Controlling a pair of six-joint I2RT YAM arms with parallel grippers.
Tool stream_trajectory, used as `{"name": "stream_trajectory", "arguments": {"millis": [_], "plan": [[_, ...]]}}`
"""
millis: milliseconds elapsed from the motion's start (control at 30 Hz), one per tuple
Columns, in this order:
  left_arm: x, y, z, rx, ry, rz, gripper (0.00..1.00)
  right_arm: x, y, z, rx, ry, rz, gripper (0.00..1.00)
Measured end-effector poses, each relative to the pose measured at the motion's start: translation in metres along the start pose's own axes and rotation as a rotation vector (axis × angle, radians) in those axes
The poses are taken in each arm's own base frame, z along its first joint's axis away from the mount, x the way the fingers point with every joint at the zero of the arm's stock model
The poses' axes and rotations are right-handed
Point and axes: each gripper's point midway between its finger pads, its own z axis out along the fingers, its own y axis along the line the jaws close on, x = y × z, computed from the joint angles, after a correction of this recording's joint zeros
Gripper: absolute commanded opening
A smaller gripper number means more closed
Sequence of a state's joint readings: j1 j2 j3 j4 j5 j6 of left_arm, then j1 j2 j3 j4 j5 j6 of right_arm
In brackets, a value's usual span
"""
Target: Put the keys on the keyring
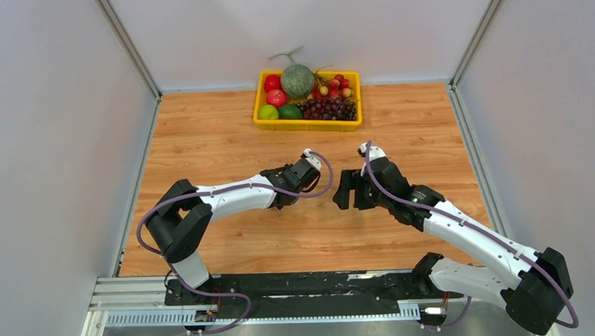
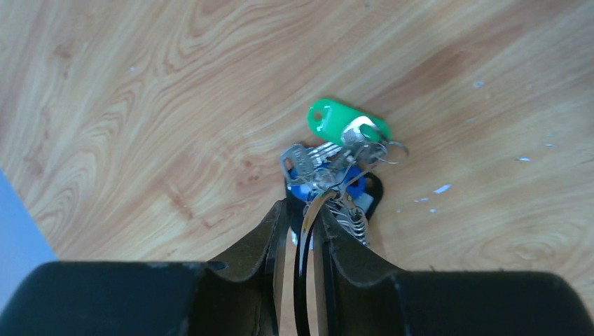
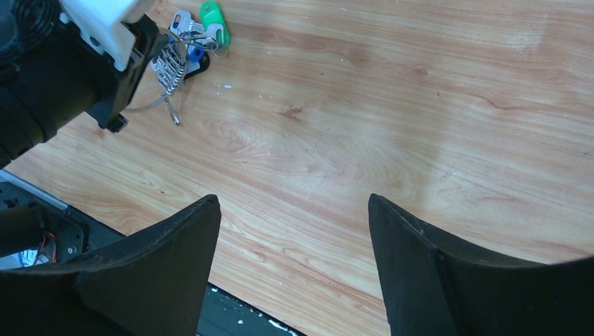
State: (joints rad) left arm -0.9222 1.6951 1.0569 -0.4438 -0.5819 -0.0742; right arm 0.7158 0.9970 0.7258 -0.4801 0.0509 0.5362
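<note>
Nearest, right end effector (image 3: 293, 203): fingers spread wide, nothing between them, bare table (image 3: 392, 105) below. Its own view cuts off both fingers at the lower edge.

Across from it, left end effector (image 2: 302, 210): fingers drawn almost together, clamped on a thin silvery wire that runs up between them. That wire looks like the keyring (image 2: 312, 207), but most of its loop is hidden by the fingers, so its full outline cannot be traced.

Just past the left fingertips, the keys (image 2: 326, 164) lie in a tangled bunch on the table, touching one another. The green head (image 2: 335, 120) lies farthest out and shows clearly. The blue head (image 2: 308, 191) is half buried under silvery blades. A coil of wire beside the bunch is too jumbled to read, and whether any key is threaded on the wire cannot be told.

From the overhead camera the bunch is hidden under the left wrist – only the two arms show, facing each other at mid-table, a gap between them.

Farthest, at the back edge of the table: a yellow tray (image 1: 308, 125) of fruit, well apart from both arms.
</note>
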Motion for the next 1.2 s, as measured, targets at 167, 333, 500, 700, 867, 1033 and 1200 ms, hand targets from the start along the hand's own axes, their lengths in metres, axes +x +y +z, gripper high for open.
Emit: {"name": "stream_trajectory", "arguments": {"millis": [167, 333, 500, 700, 867, 1033, 1200], "plan": [[-0.003, -0.018, 0.0, 0.094, 0.003, -0.011, 0.34, -0.005, -0.001, -0.002, -0.006, -0.017, 0.01, 0.8], [-0.006, -0.04, -0.003, 0.216, -0.001, -0.022, 0.35, -0.012, -0.001, -0.01, -0.018, -0.053, 0.019, 0.81], [-0.02, -0.058, -0.008, 0.32, -0.034, -0.049, 0.37, -0.02, -0.003, -0.017, -0.024, -0.089, 0.028, 0.81], [-0.052, -0.075, -0.02, 0.438, -0.122, -0.088, 0.37, -0.022, -0.007, -0.025, -0.004, -0.098, 0.023, 0.82], [-0.089, -0.08, -0.043, 0.532, -0.257, -0.133, 0.41, -0.038, -0.009, -0.039, 0.024, -0.147, 0.009, 0.88], [-0.135, -0.055, -0.101, 0.591, -0.481, -0.191, 0.47, -0.058, -0.008, -0.054, 0.045, -0.213, 0.003, 0.95], [-0.166, -0.01, -0.176, 0.603, -0.735, -0.254, 0.62, -0.071, -0.007, -0.06, 0.059, -0.244, 0.002, 1.0]]}}
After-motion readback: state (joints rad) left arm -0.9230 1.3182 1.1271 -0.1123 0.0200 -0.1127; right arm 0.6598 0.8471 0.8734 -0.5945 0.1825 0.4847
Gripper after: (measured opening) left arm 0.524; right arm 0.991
